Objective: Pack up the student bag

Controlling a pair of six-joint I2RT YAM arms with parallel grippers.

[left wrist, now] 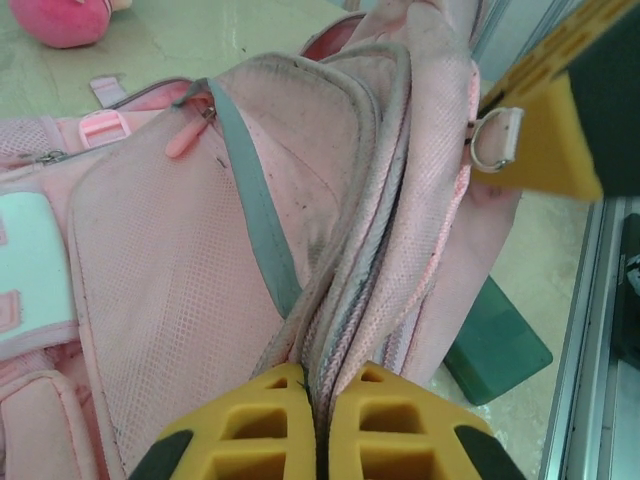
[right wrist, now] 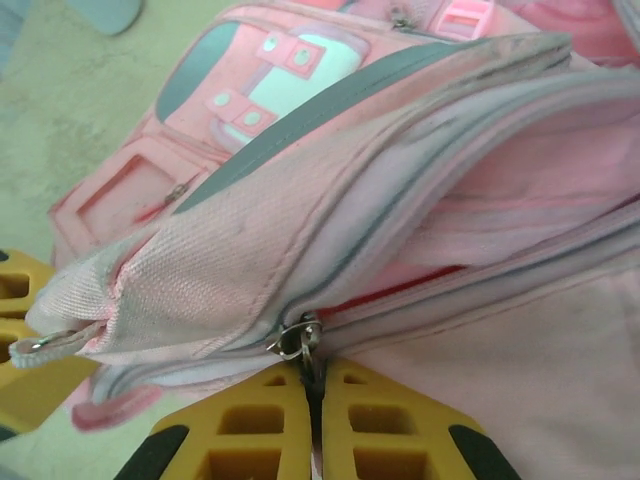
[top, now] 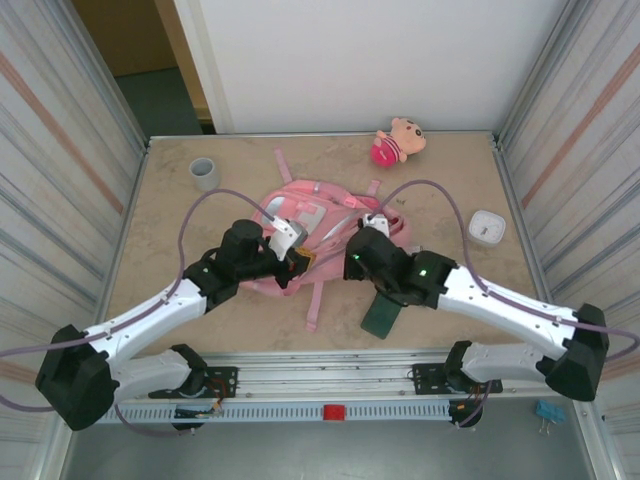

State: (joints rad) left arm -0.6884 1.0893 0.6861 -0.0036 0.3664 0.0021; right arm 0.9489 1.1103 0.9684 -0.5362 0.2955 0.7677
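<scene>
Two claws, both clamped down on the student bag point(top: 312, 205), lying mid-table point(top: 450, 170) right between the arms. Left claw point(left wrist: 318, 385) squeezed shut on the zipper-trimmed rim of the big opening, pink mesh bunched up between the pads. Right claw point(right wrist: 315, 385) squeezed shut too, right under the little metal zipper pull point(right wrist: 297, 338). Can't tell whether biting the pull itself or just the hem next to it.

Looks like an anchor-and-unzip setup, judging by the grips: one side pinned, other side ready to run the slider. Packing apparently not started, going by the loose stuff: plush doll point(top: 398, 140) at the far edge, white box point(top: 487, 227) off to the right, grey cup point(top: 204, 172) far left, dark green block point(top: 382, 318) just beside the bag under the right arm.

Plenty of ways to botch this, though. Tiny slick pull plus flat pads = easy slip, leaving a claw tugging on air. Soft fabric so close to the slider = likely jam on a pull at the wrong angle. With a weak left-side hold, whole floppy bag dragged across the table instead of unzipped, maybe shoving that green block toward the near edge. Also worth watching: loose strap point(top: 314, 305) trailing near the arms, prime snag material.
</scene>
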